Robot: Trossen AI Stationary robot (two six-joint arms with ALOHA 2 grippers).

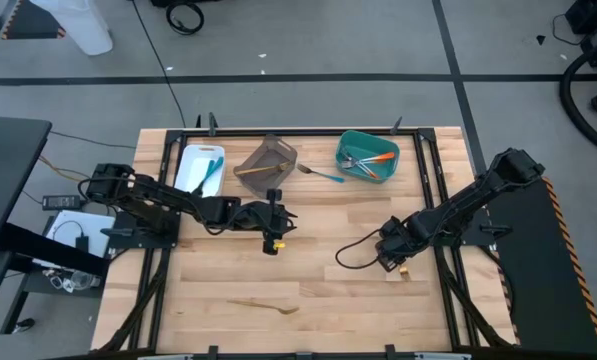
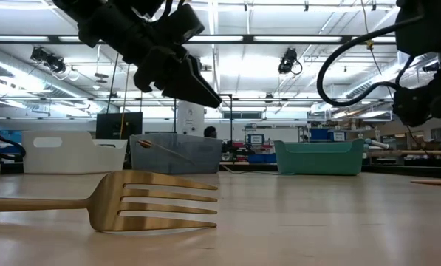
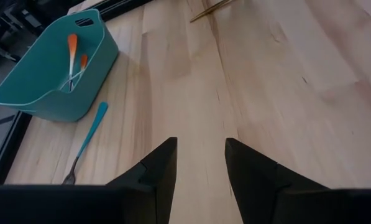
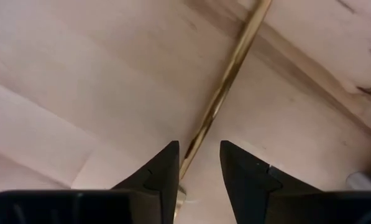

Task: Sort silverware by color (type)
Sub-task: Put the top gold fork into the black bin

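My left gripper (image 1: 274,228) hovers open over the table's middle, and shows in its wrist view (image 3: 201,163). My right gripper (image 1: 393,258) is low over the table's right part and open (image 4: 199,163). Its fingers stand on either side of a slim gold utensil's handle (image 4: 225,87), which lies flat on the wood (image 1: 404,272). A gold fork (image 1: 265,306) lies near the near edge, large in the low view (image 2: 154,201). A blue-handled fork (image 1: 321,174) lies between the grey-brown and teal bins (image 3: 89,138).
At the far edge stand a white bin (image 1: 188,160) with blue-handled utensils, a grey-brown bin (image 1: 278,152) with a tan utensil, and a teal bin (image 1: 350,140) with orange-handled forks (image 3: 71,56). Black frame rails run along the table's sides. Bare wood lies between the two grippers.
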